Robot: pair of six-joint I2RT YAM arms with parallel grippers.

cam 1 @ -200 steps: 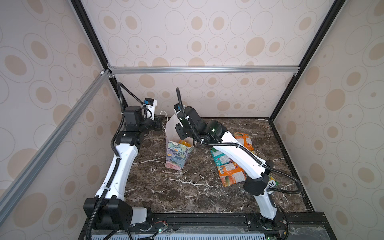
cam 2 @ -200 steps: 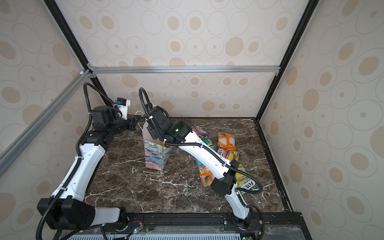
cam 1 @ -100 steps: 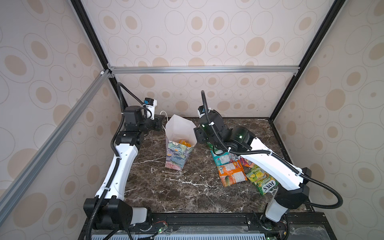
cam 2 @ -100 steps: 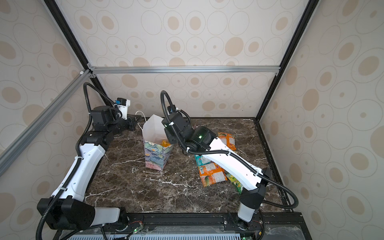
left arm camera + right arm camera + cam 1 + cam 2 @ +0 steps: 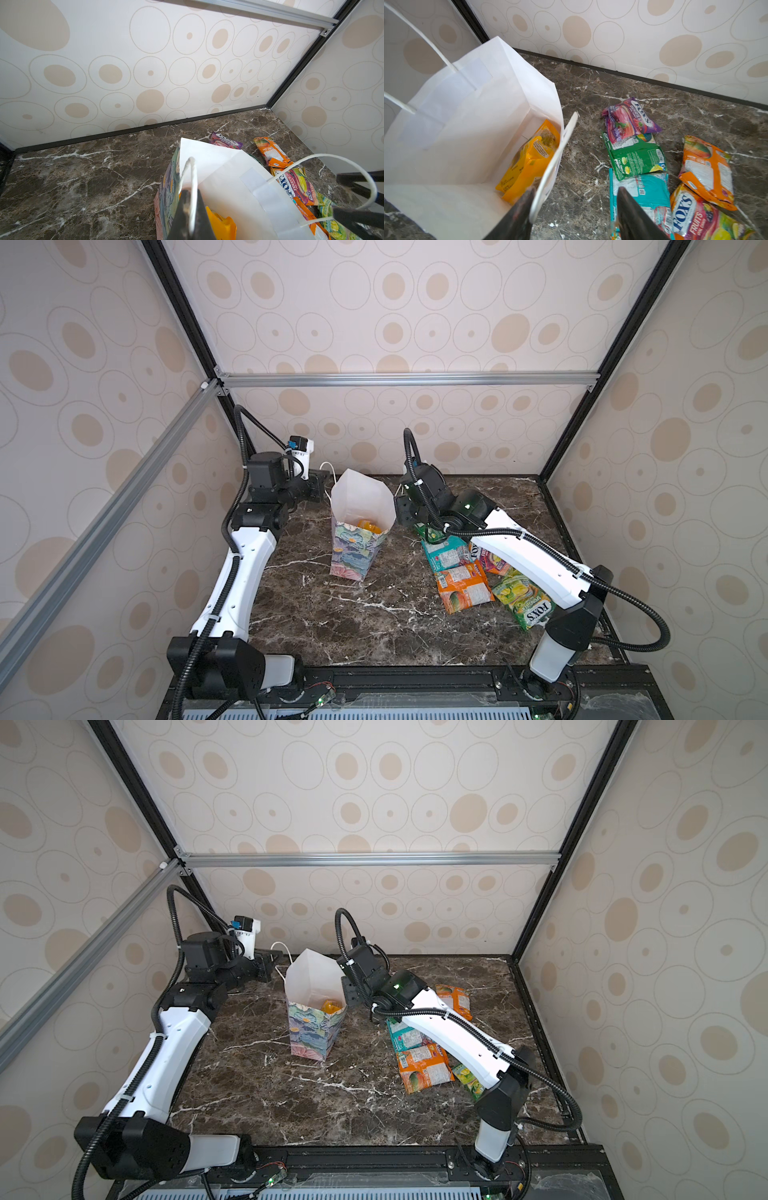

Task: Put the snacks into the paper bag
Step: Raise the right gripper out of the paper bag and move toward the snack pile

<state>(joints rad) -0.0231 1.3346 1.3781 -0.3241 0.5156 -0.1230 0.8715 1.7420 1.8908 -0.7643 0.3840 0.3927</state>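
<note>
One yellow packet [image 5: 529, 158] lies in the paper bag [image 5: 353, 556]; other snacks [image 5: 463, 589] at its 3 o'clock.
Left pincer [image 5: 190, 207] clamps a cord handle [image 5: 192, 176]; right pincer [image 5: 575, 190], open, empty, should clear the rim [image 5: 560, 124] first.

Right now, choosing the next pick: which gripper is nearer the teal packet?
Right: right gripper hovers beside the teal packet; left gripper is across the paper bag, gripping its handle.
</note>
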